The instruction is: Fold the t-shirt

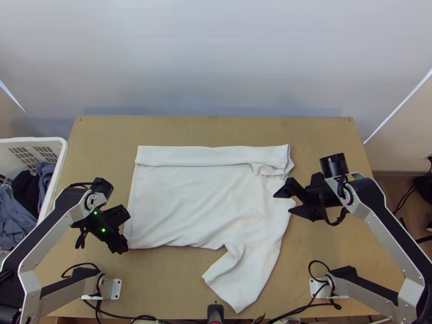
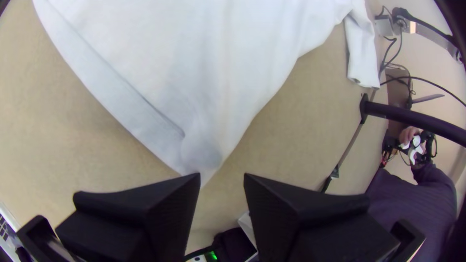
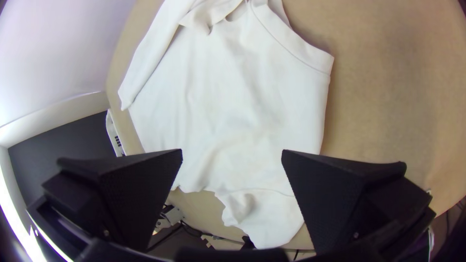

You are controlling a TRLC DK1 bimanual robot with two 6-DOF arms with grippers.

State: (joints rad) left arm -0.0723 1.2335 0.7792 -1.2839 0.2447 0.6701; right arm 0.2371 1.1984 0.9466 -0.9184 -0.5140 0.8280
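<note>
T-shirt [image 1: 183, 194] on table [image 1: 318, 254], far side folded in. Left gripper [image 2: 222, 175] part open near a corner, right gripper [image 3: 232, 151] wide open, both empty. Shallow pinch could slip, skewing the fold.

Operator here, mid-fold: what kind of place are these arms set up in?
Probably a robot test or teleoperation workspace: two arms are bracketed to a wooden table, cables run along its near edge, and a laundry basket of clothes stands beside it.
</note>
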